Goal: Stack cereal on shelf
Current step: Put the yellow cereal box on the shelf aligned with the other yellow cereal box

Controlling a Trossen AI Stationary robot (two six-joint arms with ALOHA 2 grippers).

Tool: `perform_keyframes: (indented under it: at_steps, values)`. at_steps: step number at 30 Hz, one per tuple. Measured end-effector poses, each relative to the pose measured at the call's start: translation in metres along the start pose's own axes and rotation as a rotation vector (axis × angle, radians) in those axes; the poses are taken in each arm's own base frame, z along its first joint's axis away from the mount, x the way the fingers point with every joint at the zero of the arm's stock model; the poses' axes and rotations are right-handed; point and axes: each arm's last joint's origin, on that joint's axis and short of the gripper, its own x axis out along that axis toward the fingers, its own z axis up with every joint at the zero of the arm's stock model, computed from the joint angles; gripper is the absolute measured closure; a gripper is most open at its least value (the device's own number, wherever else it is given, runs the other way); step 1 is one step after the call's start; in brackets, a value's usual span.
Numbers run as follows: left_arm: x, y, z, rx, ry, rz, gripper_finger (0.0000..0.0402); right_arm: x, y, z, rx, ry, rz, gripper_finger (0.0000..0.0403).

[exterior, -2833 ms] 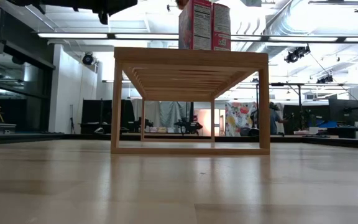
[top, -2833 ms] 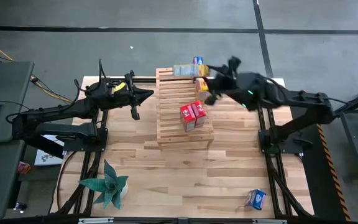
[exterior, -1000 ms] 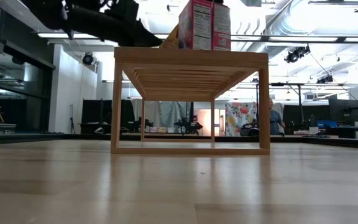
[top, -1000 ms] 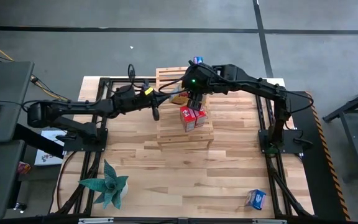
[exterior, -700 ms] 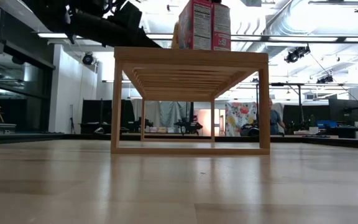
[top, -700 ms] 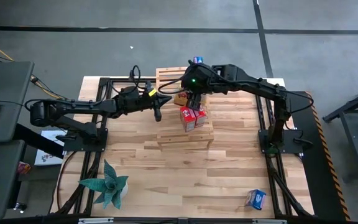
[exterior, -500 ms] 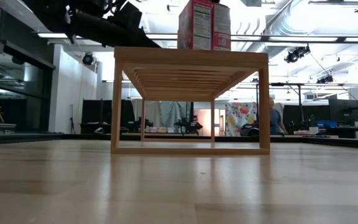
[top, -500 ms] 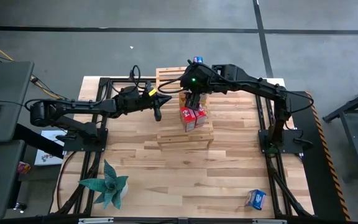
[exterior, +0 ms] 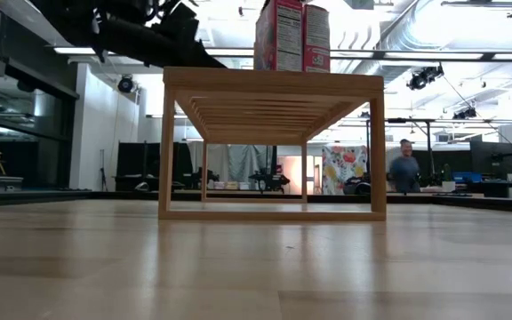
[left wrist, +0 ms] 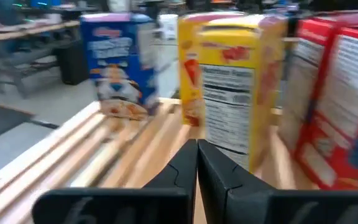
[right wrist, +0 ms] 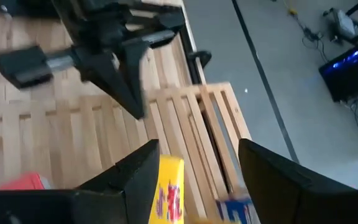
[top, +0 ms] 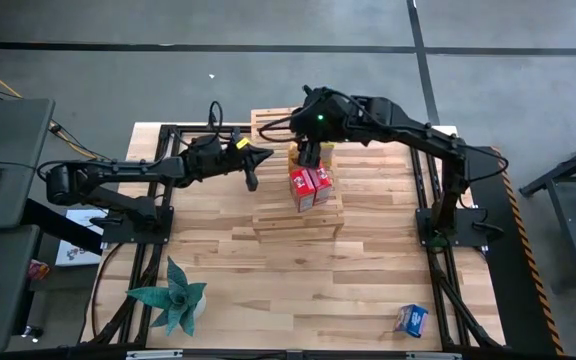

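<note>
Above the shelf (top: 286, 200), right pincer (top: 308, 155) spread, left pincer (top: 251, 180) closed

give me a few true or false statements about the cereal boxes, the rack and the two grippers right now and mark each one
1. Two red boxes stand side by side on the rack. True.
2. The left gripper is wide open. False: its fingers are shut together.
3. A blue box lies on the table, off the rack. True.
4. The teal plant sits on the rack. False: it stands on the table near the left front corner.
5. The right gripper is above a yellow box. True.
</note>
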Motion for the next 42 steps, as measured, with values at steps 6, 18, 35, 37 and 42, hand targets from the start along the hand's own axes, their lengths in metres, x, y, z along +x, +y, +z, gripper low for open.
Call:
perform_keyframes:
  at_steps: [6, 18, 35, 37, 42]
  values:
    - [-0.002, -0.008, -0.006, -0.001, -0.019, -0.208, 0.0401, -0.012, -0.015, -0.016, 0.011, 0.12, -0.032, 0.0242]
    - [-0.006, -0.012, -0.02, -0.07, -0.096, -0.29, 0.0401, -0.073, -0.047, -0.042, 0.171, 0.163, -0.186, 0.0397]
    - [0.051, -0.011, -0.019, -0.097, 0.034, -0.252, 0.0401, -0.086, -0.044, -0.042, 0.203, 0.136, -0.234, 0.0402]
    - [0.052, -0.01, -0.019, -0.079, 0.035, -0.227, 0.0401, -0.086, -0.043, -0.042, 0.204, 0.133, -0.218, 0.0402]
    - [0.052, -0.001, -0.02, -0.068, 0.032, -0.195, 0.0401, -0.085, -0.042, -0.042, 0.209, 0.125, -0.165, 0.0403]
